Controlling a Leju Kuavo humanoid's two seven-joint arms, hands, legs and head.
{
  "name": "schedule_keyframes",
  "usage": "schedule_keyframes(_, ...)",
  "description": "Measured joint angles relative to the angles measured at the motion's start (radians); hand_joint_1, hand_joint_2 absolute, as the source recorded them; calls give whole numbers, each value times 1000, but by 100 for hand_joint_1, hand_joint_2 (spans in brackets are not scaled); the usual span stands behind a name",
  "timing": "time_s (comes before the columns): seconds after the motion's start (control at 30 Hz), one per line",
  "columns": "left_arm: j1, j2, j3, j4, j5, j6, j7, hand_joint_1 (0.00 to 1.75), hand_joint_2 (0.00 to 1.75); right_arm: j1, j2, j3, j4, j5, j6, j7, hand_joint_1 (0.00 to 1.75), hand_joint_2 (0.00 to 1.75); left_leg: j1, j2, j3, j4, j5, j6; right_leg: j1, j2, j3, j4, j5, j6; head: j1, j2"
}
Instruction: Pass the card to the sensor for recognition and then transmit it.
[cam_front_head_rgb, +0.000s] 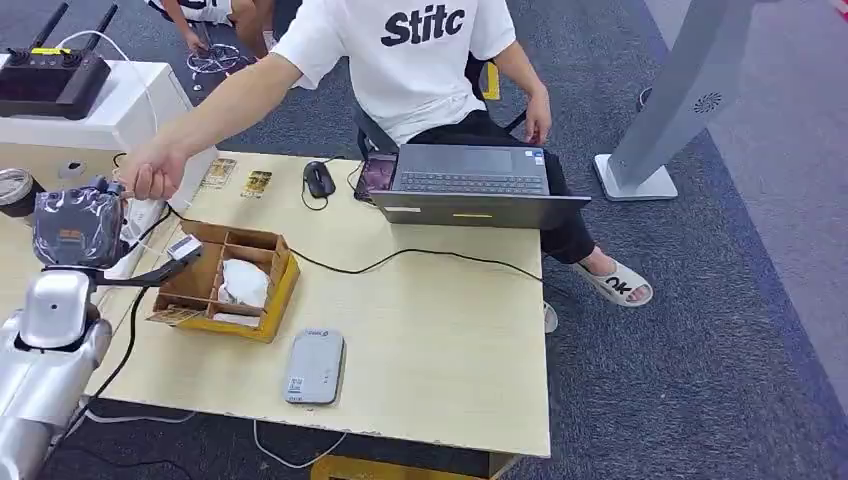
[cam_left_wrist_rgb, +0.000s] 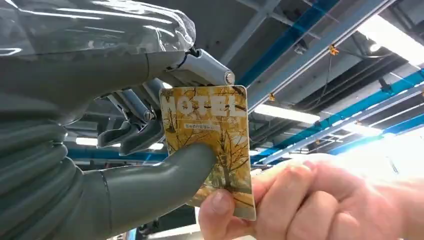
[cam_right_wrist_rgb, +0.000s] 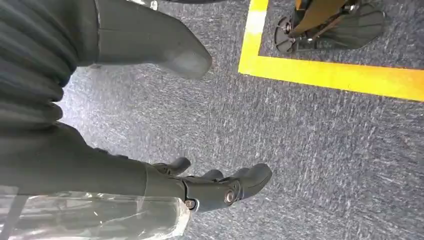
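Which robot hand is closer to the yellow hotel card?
Left. The left hand pinches the hotel card with its thumb, while a person's hand grips its other end. The right hand hangs open above the carpet, away from the card.

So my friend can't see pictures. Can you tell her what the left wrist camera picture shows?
The left robot hand holds a yellow card with the word HOTEL and autumn trees on it, its thick grey thumb pressed on the card's front. A person's hand pinches the same card at its other end. Behind them is a ceiling with blue beams and bright strip lights.
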Motion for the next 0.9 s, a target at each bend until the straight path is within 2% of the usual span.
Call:
schedule_keyframes(0.03, -14, -7, -16, 15, 0, 6, 4, 175, 175, 0, 0, 0, 0, 3, -2, 3, 0, 175, 0, 0, 0, 0, 0, 0, 0, 0, 0, 0, 0, 0, 0, 0)
schedule_keyframes(0.07, -25, -14, -32, 30, 0, 12, 4, 0, 175, 0, 0, 0, 0, 6, -4, 9, 0, 175, 0, 0, 0, 0, 0, 0, 0, 0, 0, 0, 0, 0, 0, 0)
schedule_keyframes(0.1, -39, -22, -50, 45, 0, 16, 5, 0, 175, 1, 0, 0, 0, 7, -7, 11, 0, 175, 0, 0, 0, 0, 0, 0, 0, 0, 0, 0, 0, 0, 0, 0)
schedule_keyframes(0.13, -48, -31, -68, 59, 0, 24, 7, 0, 0, 1, 0, 0, 0, 8, -8, 19, 0, 175, 0, 1, 0, 0, 0, 0, 0, 1, 0, 0, 0, 0, 0, 0)
schedule_keyframes(0.23, -65, -59, -90, 76, 0, 53, 13, 0, 0, 1, 0, 0, 0, 10, -9, 24, 0, 175, 0, 0, 0, 0, 0, 0, 0, 0, 0, 0, 0, 0, 0, 0)
schedule_keyframes(0.33, -63, -83, -97, 70, 8, 120, 1, 0, 0, 1, 2, 0, 0, 10, -11, 21, 0, 175, 0, 0, 0, 0, 0, 0, 0, 0, 0, 0, 0, 0, 0, 0)
schedule_keyframes(0.4, -40, -95, -96, 27, 36, 156, -29, 0, 0, 1, 3, 0, 1, 7, -13, 20, 0, 175, 0, 0, 0, 0, 0, 0, 0, 0, 1, 0, 0, 0, 0, 0)
schedule_keyframes(0.47, 24, -100, -88, -67, 74, 167, -66, 0, 0, 1, 4, -2, 1, 0, -20, 13, 0, 175, -1, 1, 0, 0, 0, 0, 0, 1, 1, 0, 0, 0, 0, 0)
schedule_keyframes(0.5, 70, -101, -80, -130, 104, 169, -84, 0, 175, 1, 5, -5, 1, -5, -28, 9, 0, 175, -1, 3, 0, 0, -1, 0, -1, 3, 1, 0, 0, 0, 0, 0)
schedule_keyframes(0.57, 179, -106, -46, -270, 176, 184, -114, 0, 175, 3, 8, -16, 1, -15, -39, 9, 0, 175, -1, 5, 0, 0, -2, 0, -1, 5, 0, 0, 0, 0, 1, 0)
schedule_keyframes(0.63, 323, -118, 15, -443, 296, 203, -185, 0, 175, 9, 11, -27, 1, -28, -52, 8, 0, 175, -1, 8, 0, -1, -4, 0, -1, 7, -1, 0, -1, 0, 0, 0)
schedule_keyframes(0.67, 398, -136, 54, -524, 381, 204, -252, 0, 175, 12, 12, -35, 1, -36, -56, 3, 0, 175, -1, 10, 1, -1, -5, 1, -1, 8, -1, 0, -2, 0, 0, 0)
schedule_keyframes(0.73, 551, -192, 156, -693, 692, 204, -450, 0, 175, 18, 17, -53, 1, -49, -68, -4, 0, 175, -1, 11, 0, -1, -7, 0, -1, 9, -2, 0, -3, 0, 2, 0)
schedule_keyframes(0.77, 616, -224, 212, -763, 849, 197, -524, 0, 175, 20, 18, -62, 1, -54, -72, -6, 0, 175, -1, 11, 0, -1, -8, 0, -1, 9, -2, -1, -4, 0, 1, 0)
schedule_keyframes(0.83, 709, -293, 318, -855, 1018, 149, -649, 0, 175, 26, 21, -78, 1, -58, -80, -10, 0, 175, -1, 9, 0, -1, -8, 1, -1, 7, 0, -1, -5, 1, 1, 0)
schedule_keyframes(0.9, 778, -388, 460, -921, 1136, 4, -734, 0, 175, 27, 23, -96, 1, -68, -89, -18, 0, 175, -1, 7, 0, -1, -9, 2, -1, 5, 0, -1, -5, 2, 1, 0)
